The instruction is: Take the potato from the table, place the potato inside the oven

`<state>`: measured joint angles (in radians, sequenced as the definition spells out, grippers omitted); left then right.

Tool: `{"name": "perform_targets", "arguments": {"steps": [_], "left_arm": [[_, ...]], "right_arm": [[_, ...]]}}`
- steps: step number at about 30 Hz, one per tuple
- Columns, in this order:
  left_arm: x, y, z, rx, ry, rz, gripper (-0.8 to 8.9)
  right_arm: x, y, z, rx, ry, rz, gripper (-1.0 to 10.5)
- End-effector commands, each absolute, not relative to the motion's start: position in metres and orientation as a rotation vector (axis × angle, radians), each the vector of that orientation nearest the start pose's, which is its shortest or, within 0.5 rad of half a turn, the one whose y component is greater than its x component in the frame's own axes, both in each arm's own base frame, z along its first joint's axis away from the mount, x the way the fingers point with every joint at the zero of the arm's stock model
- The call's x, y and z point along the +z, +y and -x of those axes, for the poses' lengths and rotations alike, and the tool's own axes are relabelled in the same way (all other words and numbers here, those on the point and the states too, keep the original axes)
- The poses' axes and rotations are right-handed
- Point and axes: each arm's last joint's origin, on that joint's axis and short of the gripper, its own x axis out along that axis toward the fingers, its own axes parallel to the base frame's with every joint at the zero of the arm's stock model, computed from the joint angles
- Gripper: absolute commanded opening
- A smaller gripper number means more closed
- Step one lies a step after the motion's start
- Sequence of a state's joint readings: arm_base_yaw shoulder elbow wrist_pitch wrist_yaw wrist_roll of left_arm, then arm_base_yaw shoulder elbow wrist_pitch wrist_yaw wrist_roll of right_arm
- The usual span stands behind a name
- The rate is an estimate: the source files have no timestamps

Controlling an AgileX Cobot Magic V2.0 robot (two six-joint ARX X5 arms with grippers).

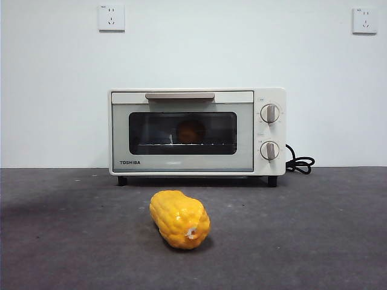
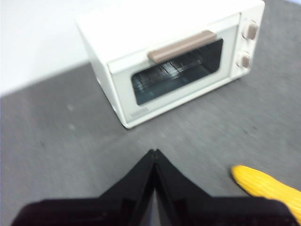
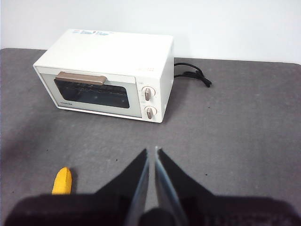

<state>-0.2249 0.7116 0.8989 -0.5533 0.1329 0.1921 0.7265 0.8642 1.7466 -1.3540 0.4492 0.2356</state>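
lab bench, bare wall (image 1: 242, 48), sockets (image 1: 111, 17)

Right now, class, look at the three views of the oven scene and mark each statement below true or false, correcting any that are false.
1. The oven door is shut. True.
2. The potato lies on the table in front of the oven. False: an orange-brown lump shows behind the oven's glass window, on the rack inside.
3. A yellow corn-like object lies on the table in front of the oven. True.
4. The left gripper holds the yellow object. False: its jaws are closed on nothing, and the yellow object lies apart on the table.
5. The right gripper is pulling the oven's handle. False: it hangs above the table, away from the oven.
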Motion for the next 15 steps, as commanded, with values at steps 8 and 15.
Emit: {"name": "perform_targets", "arguments": {"steps": [8, 15], "left_arm": [[0.224, -0.016, -0.112, -0.237, 0.113, -0.113, -0.04], [0.186, -0.005, -0.108, -0.111, 0.164, -0.072, -0.04]], "right_arm": [[0.487, 0.019, -0.04, 0.217, 0.444, 0.046, 0.3], [0.487, 0.019, -0.04, 0.217, 0.444, 0.046, 0.3]]}}
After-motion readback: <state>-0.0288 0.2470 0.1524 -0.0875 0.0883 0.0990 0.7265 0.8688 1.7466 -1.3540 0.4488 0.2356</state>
